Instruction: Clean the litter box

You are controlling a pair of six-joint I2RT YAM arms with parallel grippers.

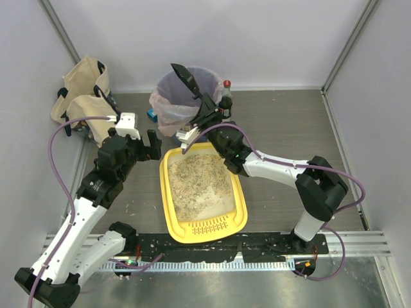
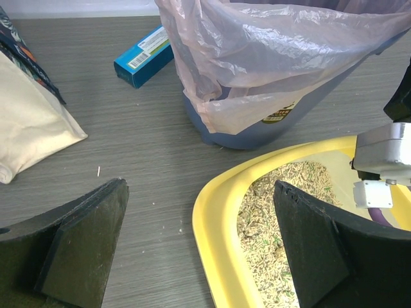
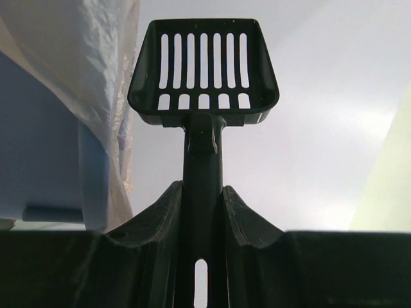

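Holding the scoop (image 3: 203, 64) by its handle: right gripper (image 3: 203, 212), jaws narrow and clamped on it, head raised beside the blue bin (image 1: 168, 102). Left gripper (image 2: 199, 186) jaws wide, nothing in them, at the far-left corner of the litter box (image 1: 209, 226), which sits on the desk between the arms. Tray looks stiff, slick, granule-heavy; pinch the rim to steady it.

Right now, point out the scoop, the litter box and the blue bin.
scoop (image 3: 203, 90): right wrist view, slotted head.
litter box (image 1: 205, 226): top view, slotted grille.
bin (image 2: 231, 131): left wrist view, blue lower wall.
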